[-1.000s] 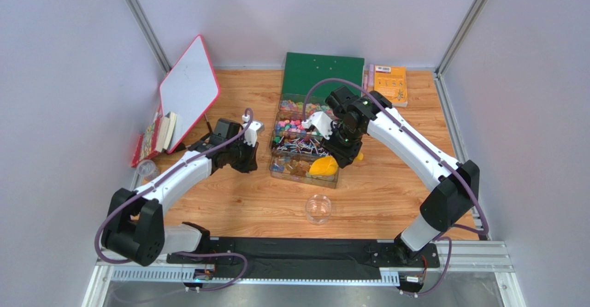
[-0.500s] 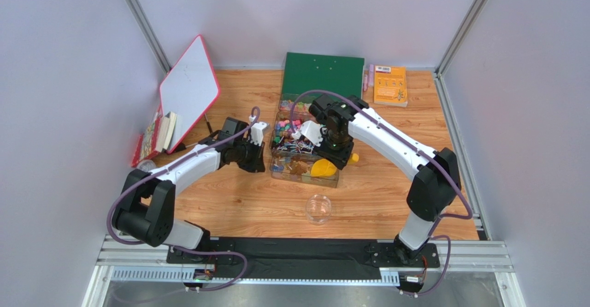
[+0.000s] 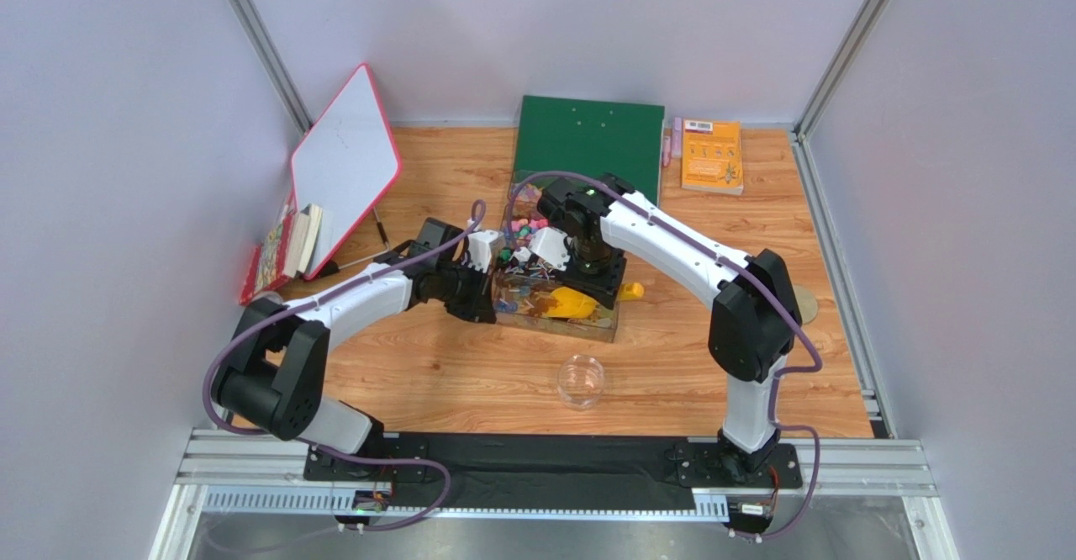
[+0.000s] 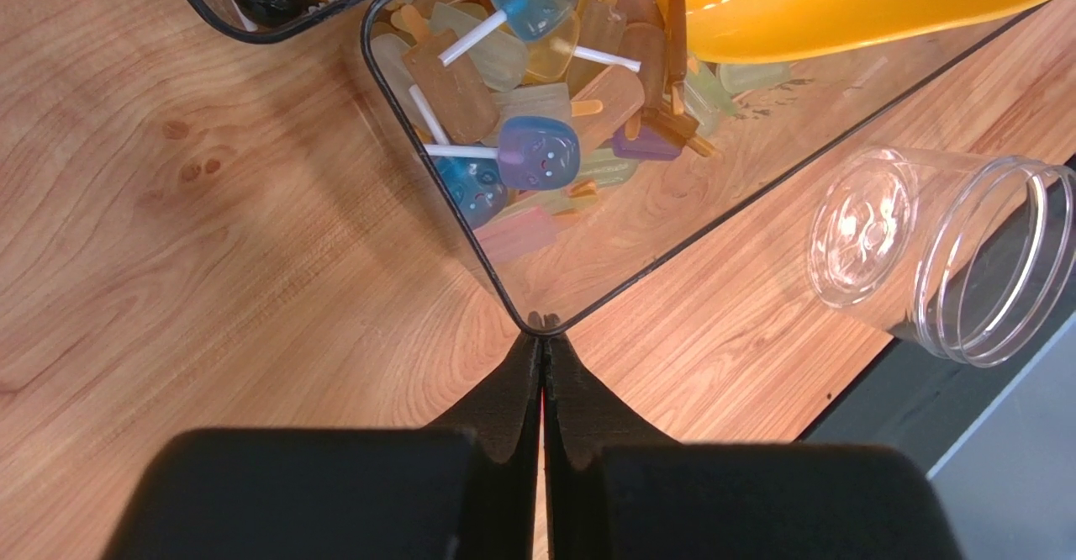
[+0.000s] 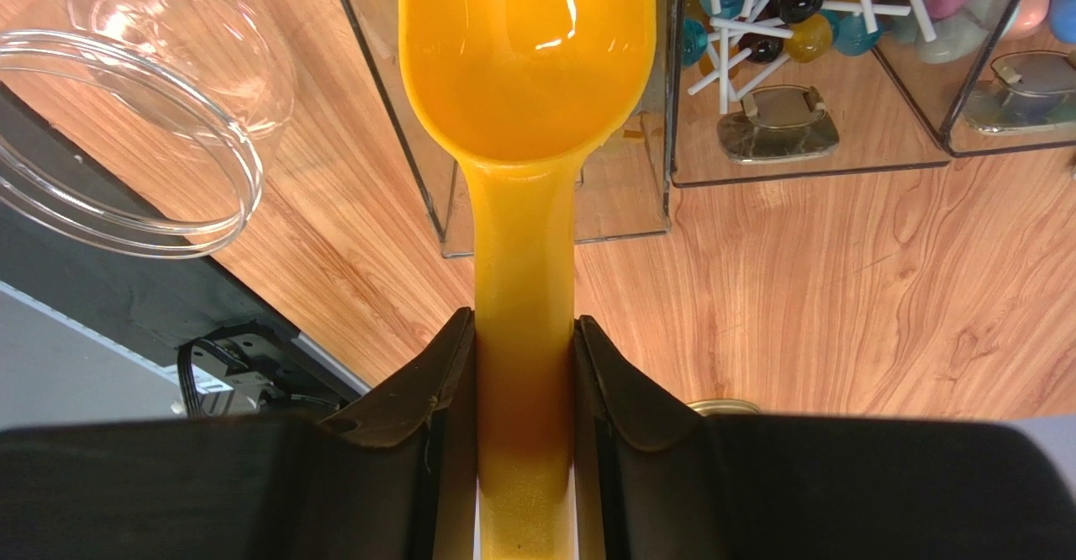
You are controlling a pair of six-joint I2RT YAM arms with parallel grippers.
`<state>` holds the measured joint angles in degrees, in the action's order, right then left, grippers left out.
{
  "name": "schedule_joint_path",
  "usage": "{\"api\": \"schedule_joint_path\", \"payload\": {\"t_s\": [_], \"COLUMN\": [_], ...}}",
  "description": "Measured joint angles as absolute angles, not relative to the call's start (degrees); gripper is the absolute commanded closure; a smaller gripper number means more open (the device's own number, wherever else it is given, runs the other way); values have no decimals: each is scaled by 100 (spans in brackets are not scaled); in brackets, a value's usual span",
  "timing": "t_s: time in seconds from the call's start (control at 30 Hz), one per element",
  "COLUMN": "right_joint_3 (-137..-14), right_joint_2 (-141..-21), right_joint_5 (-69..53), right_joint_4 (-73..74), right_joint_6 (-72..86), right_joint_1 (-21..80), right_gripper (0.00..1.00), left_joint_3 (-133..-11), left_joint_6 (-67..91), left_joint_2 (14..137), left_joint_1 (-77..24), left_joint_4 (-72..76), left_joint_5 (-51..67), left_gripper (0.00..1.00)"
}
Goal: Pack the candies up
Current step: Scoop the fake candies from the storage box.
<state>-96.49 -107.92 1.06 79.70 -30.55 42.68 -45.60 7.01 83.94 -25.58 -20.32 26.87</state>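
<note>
Right gripper (image 5: pixel 524 327) shifted left; clamps scoop (image 5: pixel 524 56) handle

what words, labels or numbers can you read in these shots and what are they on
No text here reads clearly.
Orange booklet at the table's far edge: a white label and dark print, too small to read.
Tilted red-framed white board: faint marks, unreadable.
Yellow plastic scoop, clear plastic jar: no text visible.
</note>
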Motion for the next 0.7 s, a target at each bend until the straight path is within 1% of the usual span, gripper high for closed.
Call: {"api": "schedule_joint_path", "payload": {"t_s": [0.27, 0.7], "right_joint_3": [-9935, -10001], "right_joint_2": [-11163, -11629], "right_joint_5": [132, -43], "right_joint_4": [8285, 8147], "right_joint_6": [-3179, -3262], "right_joint_1": [4265, 4329], "right_gripper": [100, 100], "left_joint_3": [-4560, -4560], "left_joint_6": [762, 764], "left_joint_2": [8449, 8602], "left_joint_1": [-2561, -2571], "left_joint_4": [-2032, -2040], "left_joint_5": [2790, 2952], "left_gripper": [100, 100]}}
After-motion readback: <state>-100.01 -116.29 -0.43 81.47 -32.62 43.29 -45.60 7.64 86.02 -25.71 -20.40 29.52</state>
